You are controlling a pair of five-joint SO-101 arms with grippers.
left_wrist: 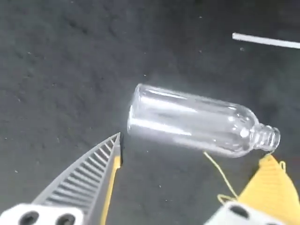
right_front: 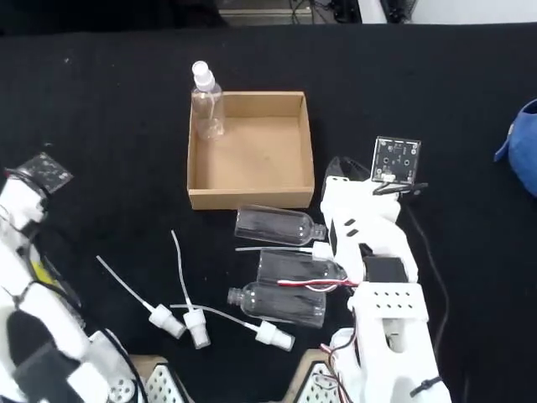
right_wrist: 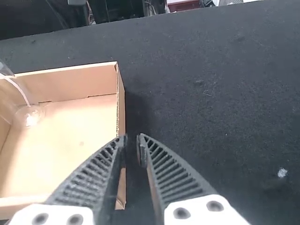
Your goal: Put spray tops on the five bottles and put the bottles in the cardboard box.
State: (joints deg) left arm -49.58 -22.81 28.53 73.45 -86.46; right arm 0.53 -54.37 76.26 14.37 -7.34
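- My left hand [left_wrist: 193, 146] hung wide open over the desk [left_wrist: 56, 70].
- An uncapped bottle [left_wrist: 197, 119] lay on its side just past the fingertips, across the gap between them. One tip was close by its base; I could not tell if it touched.
- My right hand [right_wrist: 131, 138] was narrowed almost shut, holding nothing, just to the right of the cardboard box [right_wrist: 119, 93].
- A capped bottle [right_front: 206, 105] stood upright in the box's far-left corner.
- Three open bottles [right_front: 289, 264] lay between the box and my right arm, with loose spray tops [right_front: 195, 327] to their left.
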